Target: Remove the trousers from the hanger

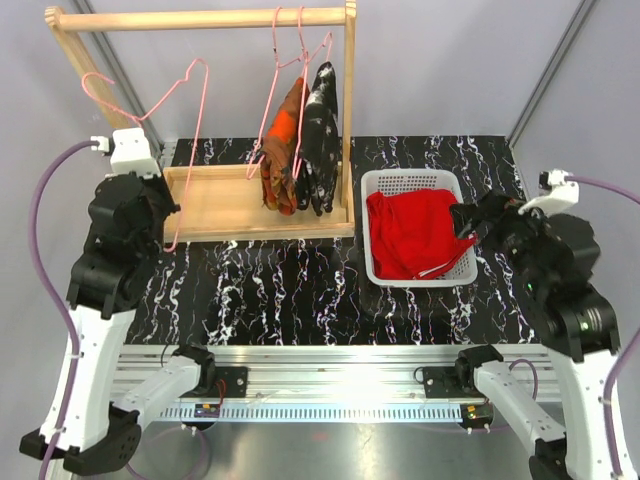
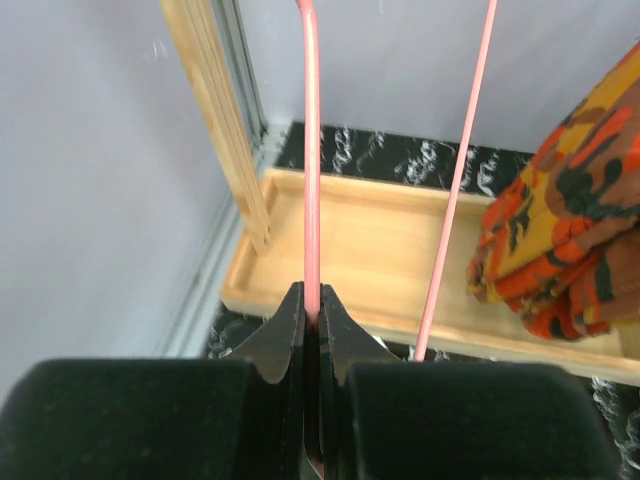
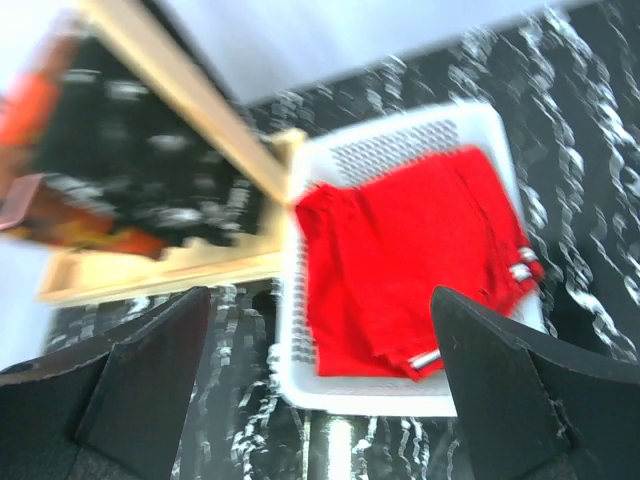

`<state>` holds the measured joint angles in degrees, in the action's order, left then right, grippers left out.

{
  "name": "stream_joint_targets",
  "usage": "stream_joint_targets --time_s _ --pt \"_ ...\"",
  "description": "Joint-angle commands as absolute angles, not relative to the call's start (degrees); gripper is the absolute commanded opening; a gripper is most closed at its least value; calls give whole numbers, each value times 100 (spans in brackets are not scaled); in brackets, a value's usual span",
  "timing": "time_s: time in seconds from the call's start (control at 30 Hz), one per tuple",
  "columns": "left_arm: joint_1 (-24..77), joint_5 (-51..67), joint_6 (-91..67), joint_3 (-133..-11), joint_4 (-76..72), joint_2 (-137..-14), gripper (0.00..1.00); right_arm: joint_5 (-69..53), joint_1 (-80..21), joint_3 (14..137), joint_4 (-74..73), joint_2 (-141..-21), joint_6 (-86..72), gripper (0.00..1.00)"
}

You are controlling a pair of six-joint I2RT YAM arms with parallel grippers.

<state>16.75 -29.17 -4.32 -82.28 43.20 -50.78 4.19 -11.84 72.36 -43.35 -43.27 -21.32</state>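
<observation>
The left hand [image 2: 312, 305] is clamped on a pink hanger [image 2: 311, 150]; the right hand [image 3: 320, 340] is spread wide, with red trousers [image 3: 410, 260] in a basket [image 3: 400, 145] just ahead of it.

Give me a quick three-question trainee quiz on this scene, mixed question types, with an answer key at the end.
1. True or false: the red trousers lie in the white basket.
2. The left gripper is shut on: A) an empty pink hanger; B) the basket; C) nothing.
3. How many trousers hang on the wooden rack?
Key: 1 true. 2 A. 3 two: the orange-brown patterned trousers and the black splashed trousers.
</observation>
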Motion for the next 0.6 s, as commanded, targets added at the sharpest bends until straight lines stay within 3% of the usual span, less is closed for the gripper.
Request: stream_joint_targets --time_s 0.0,0.2,0.57 --pt "1652 -3294 656 -8157 2823 -5264 0 -395 -1178 7242 -4667 -4141 -1872 99" --pt "1162 -3823 1801 -7989 1039 -5967 0 -993 -1187 7339 -4799 -4078 -1890 100" --pt "396 -3392 2838 -8296 -1572 -7645 0 -1819 -1187 6961 -4676 -3850 -1969 99"
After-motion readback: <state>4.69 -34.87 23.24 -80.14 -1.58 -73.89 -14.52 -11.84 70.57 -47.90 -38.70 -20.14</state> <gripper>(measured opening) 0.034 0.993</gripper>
